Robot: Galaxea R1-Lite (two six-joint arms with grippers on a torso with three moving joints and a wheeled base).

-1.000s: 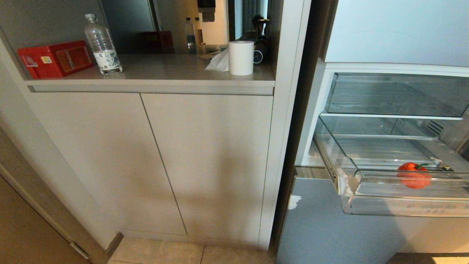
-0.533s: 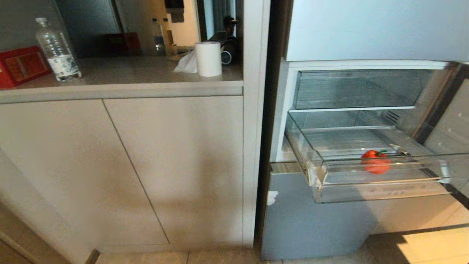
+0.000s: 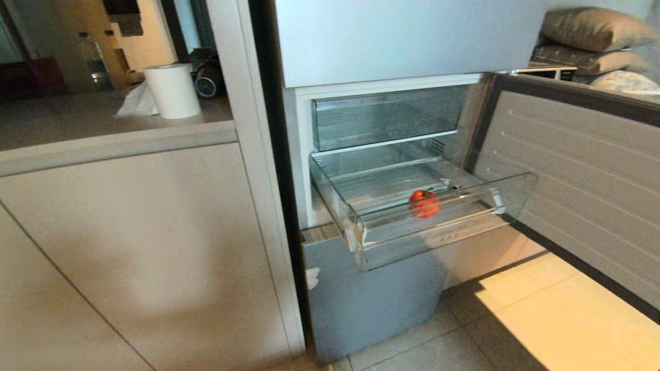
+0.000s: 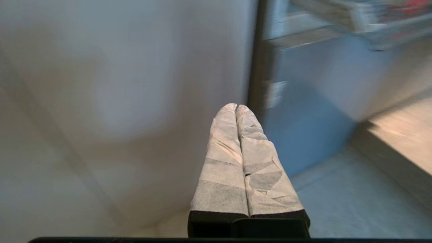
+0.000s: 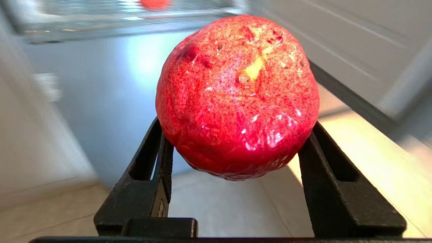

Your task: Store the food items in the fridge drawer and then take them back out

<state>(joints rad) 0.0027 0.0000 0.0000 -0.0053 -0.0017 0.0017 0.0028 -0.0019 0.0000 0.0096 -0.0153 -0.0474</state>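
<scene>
**Already gripped: red fruit, drawer ahead and above**

Clamped between the right gripper (image 5: 236, 145) jaws: red fruit (image 5: 238, 98). Up ahead, pulled out: fridge drawer (image 3: 438, 234), holding the orange-red fruit (image 3: 425, 203). Pressed together, idle: left gripper (image 4: 236, 108).

I see beige cabinet doors (image 3: 129, 247) filling left side, grey countertop (image 3: 103, 129) above. White paper roll (image 3: 172, 90) standing on countertop, crumpled tissue (image 3: 135, 102) touching its side. Clear water bottle (image 3: 94, 59) further back, blurred. Silver-grey fridge panels (image 3: 402, 36) right of cabinet, lower one (image 3: 371, 304) too. Fridge door (image 3: 582, 185) swung open at right, ribbed inner face. Pillows (image 3: 593, 38) stacked beyond it. Tiled floor (image 3: 541, 319) below, bright warm light patch across it.
</scene>
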